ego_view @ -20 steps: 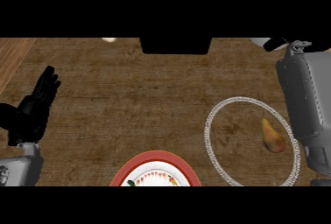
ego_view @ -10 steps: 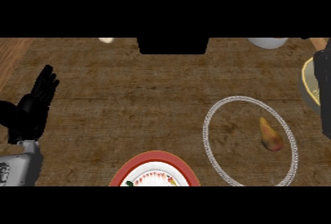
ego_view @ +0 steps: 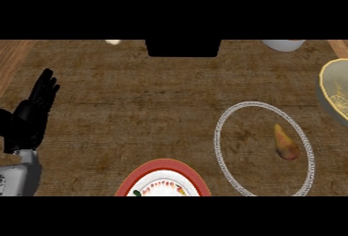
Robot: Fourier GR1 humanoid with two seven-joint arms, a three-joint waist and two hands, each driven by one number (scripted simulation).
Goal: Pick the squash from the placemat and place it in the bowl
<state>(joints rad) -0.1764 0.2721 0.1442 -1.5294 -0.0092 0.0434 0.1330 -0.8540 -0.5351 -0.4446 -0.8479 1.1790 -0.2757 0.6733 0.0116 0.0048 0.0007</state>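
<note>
Squash [ego_view: 285,142] lay on round placemat [ego_view: 234,115], lower right of frame | bowl [ego_view: 334,90] at right edge, upper right of placemat, apart from it | left hand [ego_view: 35,113] at left edge, fingers straight and close together, holding nothing | red-rimmed plate [ego_view: 162,165] at bottom centre on tabletop [ego_view: 136,101]

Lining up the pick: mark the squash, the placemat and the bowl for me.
squash [ego_view: 285,143], head view, middle of its body.
placemat [ego_view: 231,113], head view, upper left of its pale ring edge.
bowl [ego_view: 326,73], head view, yellow rim at the view's right edge.
</note>
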